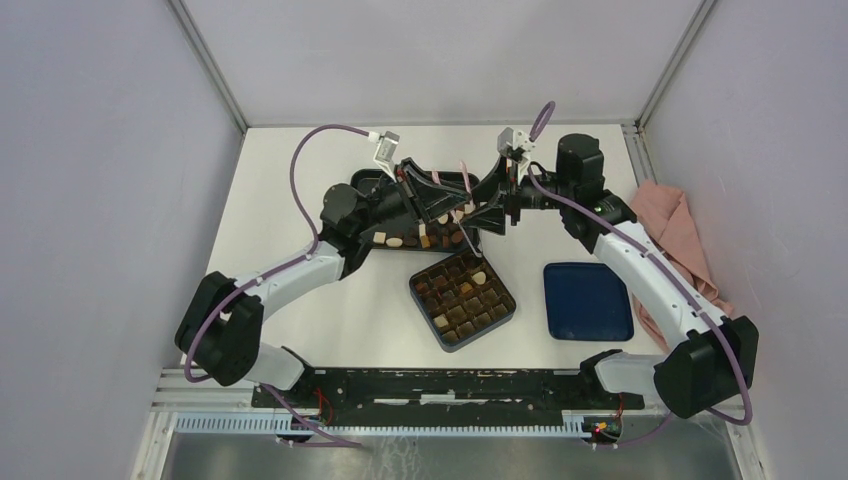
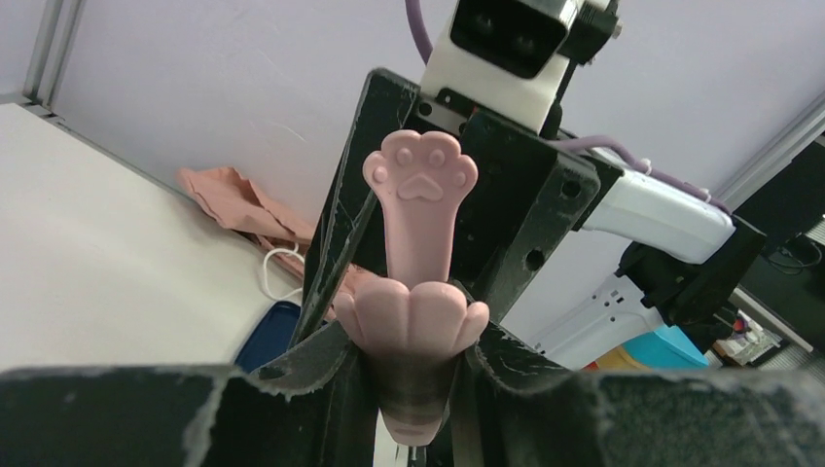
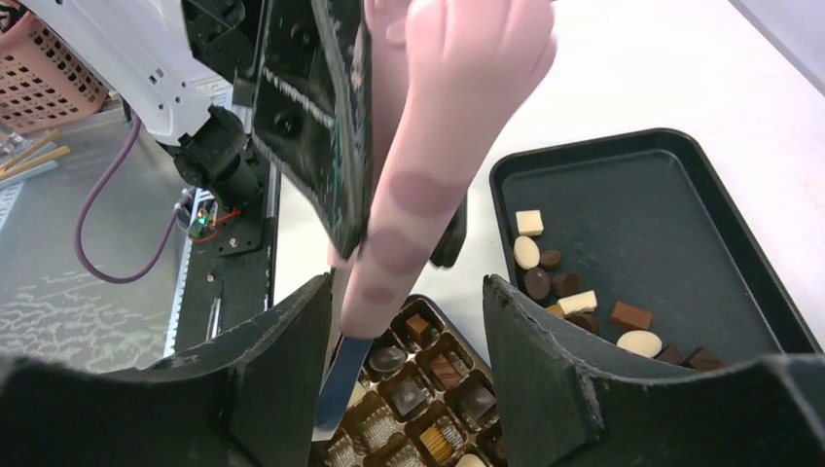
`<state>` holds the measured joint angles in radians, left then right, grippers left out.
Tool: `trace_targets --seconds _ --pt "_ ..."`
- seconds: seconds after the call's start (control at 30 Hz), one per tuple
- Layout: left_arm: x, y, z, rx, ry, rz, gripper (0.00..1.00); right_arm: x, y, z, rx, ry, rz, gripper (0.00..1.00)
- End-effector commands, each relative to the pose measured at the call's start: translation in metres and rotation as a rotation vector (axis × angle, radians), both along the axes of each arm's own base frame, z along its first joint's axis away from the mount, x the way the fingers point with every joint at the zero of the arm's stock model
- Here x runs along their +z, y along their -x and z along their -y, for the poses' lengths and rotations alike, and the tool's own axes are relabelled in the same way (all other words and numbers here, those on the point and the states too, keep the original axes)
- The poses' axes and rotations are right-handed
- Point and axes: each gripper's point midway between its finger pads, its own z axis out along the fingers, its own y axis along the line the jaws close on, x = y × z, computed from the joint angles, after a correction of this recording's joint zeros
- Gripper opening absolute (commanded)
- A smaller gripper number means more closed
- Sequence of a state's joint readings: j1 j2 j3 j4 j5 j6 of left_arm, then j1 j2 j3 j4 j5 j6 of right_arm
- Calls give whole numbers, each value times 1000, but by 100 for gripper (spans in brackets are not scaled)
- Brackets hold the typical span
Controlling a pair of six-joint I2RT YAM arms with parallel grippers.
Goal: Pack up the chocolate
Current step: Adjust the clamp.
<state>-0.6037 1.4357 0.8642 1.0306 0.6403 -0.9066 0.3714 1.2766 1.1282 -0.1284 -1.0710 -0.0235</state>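
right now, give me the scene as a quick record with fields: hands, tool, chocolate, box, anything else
left hand: shut on the pink tweezers, held off the table
right hand: open, fingers either side of the tweezers, not clamping
chocolate: loose pieces along one edge of the black tray; more pieces sit in the box
box: nearer the arm bases than the black tray, between the two arms
other: blue tray to the right of the box; pink cloth at the right table edge
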Motion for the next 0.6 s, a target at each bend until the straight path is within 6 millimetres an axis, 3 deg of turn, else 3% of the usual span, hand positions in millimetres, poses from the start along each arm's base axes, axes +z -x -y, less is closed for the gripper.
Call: trace_targets --seconds 0.0,0.1,0.3,0.5,0.57 --pt "9 6 5 -9 -31 101 16 31 -4 -5 -1 -70 9 64" --pt "9 6 4 -10 -35 111 16 35 -1 -7 12 -108 -17 62" --pt "15 11 -1 0 -15 132 15 27 1 -8 29 -105 -60 17" --pt "24 14 -12 30 23 142 15 25 6 0 27 -128 -75 15" --pt "27 16 -16 32 39 145 13 31 6 6 24 -154 -81 8"
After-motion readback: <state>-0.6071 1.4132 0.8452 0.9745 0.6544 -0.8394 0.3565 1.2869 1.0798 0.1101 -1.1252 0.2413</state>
